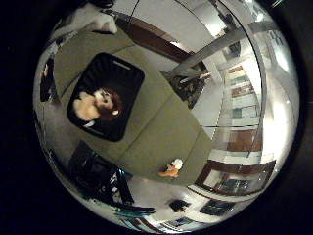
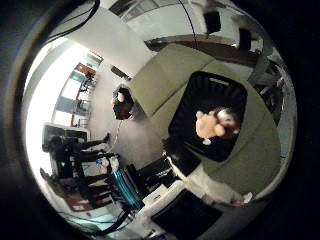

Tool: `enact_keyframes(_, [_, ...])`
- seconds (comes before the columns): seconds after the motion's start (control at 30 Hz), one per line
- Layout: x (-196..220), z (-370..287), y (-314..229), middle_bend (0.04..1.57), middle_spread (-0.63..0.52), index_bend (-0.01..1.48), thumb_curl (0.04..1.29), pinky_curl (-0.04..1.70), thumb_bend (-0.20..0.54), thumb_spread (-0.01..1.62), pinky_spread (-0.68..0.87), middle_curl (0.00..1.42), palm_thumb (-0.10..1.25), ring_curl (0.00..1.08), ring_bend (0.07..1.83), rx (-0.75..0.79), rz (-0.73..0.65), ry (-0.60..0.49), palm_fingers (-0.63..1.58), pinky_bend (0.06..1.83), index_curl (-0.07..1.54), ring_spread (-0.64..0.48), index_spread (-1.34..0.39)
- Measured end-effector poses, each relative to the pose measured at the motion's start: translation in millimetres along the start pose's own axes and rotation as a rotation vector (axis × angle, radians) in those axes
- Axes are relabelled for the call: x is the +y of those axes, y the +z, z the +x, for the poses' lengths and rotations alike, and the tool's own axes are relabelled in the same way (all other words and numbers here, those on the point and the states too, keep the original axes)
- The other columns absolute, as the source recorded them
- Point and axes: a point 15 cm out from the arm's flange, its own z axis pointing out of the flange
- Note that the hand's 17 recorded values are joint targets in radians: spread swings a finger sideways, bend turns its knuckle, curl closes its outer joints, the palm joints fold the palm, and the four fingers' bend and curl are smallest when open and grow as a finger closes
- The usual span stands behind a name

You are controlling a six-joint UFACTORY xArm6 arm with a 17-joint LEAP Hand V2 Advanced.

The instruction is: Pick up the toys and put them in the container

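Black container (image 1: 122, 73) held a plush toy (image 1: 98, 104) well below the hand (image 2: 210, 187); whether its fingers were open could not be told. Only the little-finger view showed an orange toy (image 1: 171, 169) on the table (image 1: 161, 127), lower right.

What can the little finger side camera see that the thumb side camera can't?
Only the little finger side view shows the small orange and white toy lying near the edge of the green table. Both views show the black stand on the floor beside the table. Both show the black container on the table, with a plush toy already inside it.
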Motion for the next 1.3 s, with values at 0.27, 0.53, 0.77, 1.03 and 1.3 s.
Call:
enact_keyframes(0.27, [0.0, 0.2, 0.0, 0.43, -0.08, 0.22, 0.32, 0.39, -0.024, 1.07, 0.40, 0.40, 0.49, 0.29, 0.72, 0.000, 0.000, -0.001, 0.22, 0.98, 0.46, 0.00, -0.41])
enact_keyframes(0.53, [0.1, 0.3, 0.2, 0.37, -0.08, 0.19, 0.31, 0.28, -0.024, 1.07, 0.42, 0.38, 0.49, 0.25, 0.66, 0.001, -0.001, -0.002, 0.27, 0.95, 0.41, 0.01, -0.41])
enact_keyframes(0.77, [1.5, 2.5, 1.4, 0.36, -0.08, 0.18, 0.31, 0.19, -0.024, 1.07, 0.42, 0.37, 0.49, 0.23, 0.64, 0.000, -0.003, -0.001, 0.29, 0.96, 0.37, 0.00, -0.40])
enact_keyframes(1.03, [37.2, 69.4, 2.2, 0.34, -0.09, 0.18, 0.30, 0.08, -0.024, 1.07, 0.41, 0.36, 0.49, 0.22, 0.63, 0.032, -0.023, 0.075, 0.31, 0.98, 0.35, -0.01, -0.40])
enact_keyframes(1.3, [111.5, 151.3, 15.1, 0.33, -0.10, 0.18, 0.30, -0.01, -0.024, 1.07, 0.43, 0.36, 0.49, 0.21, 0.62, 0.049, -0.086, 0.175, 0.32, 1.01, 0.34, 0.00, -0.40])
